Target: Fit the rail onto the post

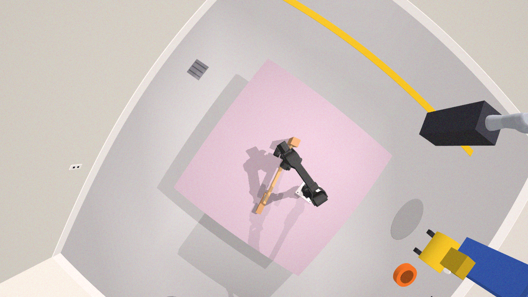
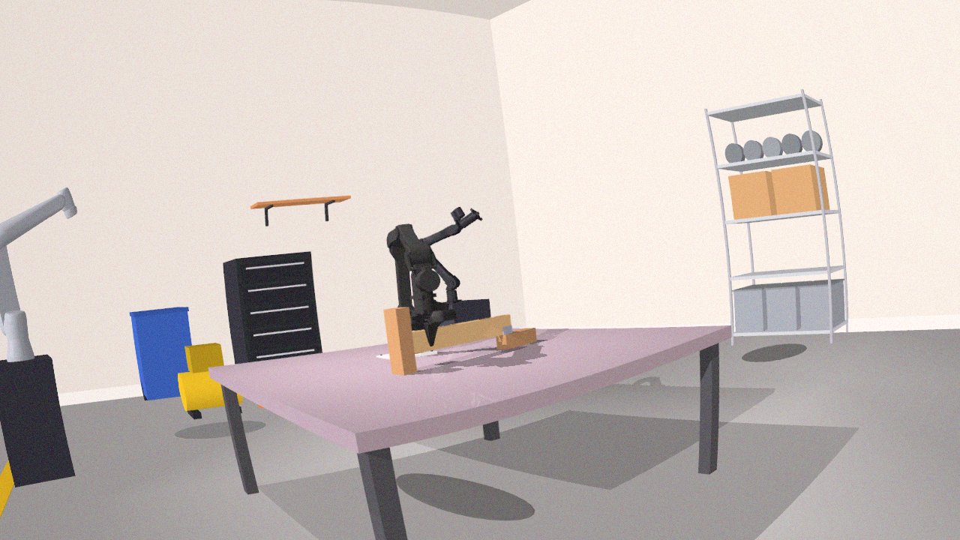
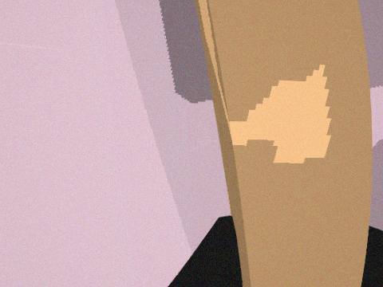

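The long wooden rail (image 1: 274,180) (image 2: 473,328) (image 3: 303,207) is off the table and looks roughly level. Its far end is at the grey bracket (image 2: 507,329) on the low footboard block (image 1: 259,209) (image 2: 520,338). Its near end is at the upright wooden post (image 1: 295,141) (image 2: 400,342); whether it touches the post I cannot tell. Pegs and holes are hidden. My gripper (image 2: 431,334) (image 3: 262,222) is shut on the rail close to the post, with a dark finger on each side in the wrist view.
The pink table (image 1: 324,125) (image 2: 604,362) carries everything. The arm's white base plate (image 1: 299,192) stands beside the rail. Off the table are a dark drawer cabinet (image 2: 278,301), a shelf rack (image 2: 778,218) and a yellow machine (image 1: 439,251) (image 2: 208,389).
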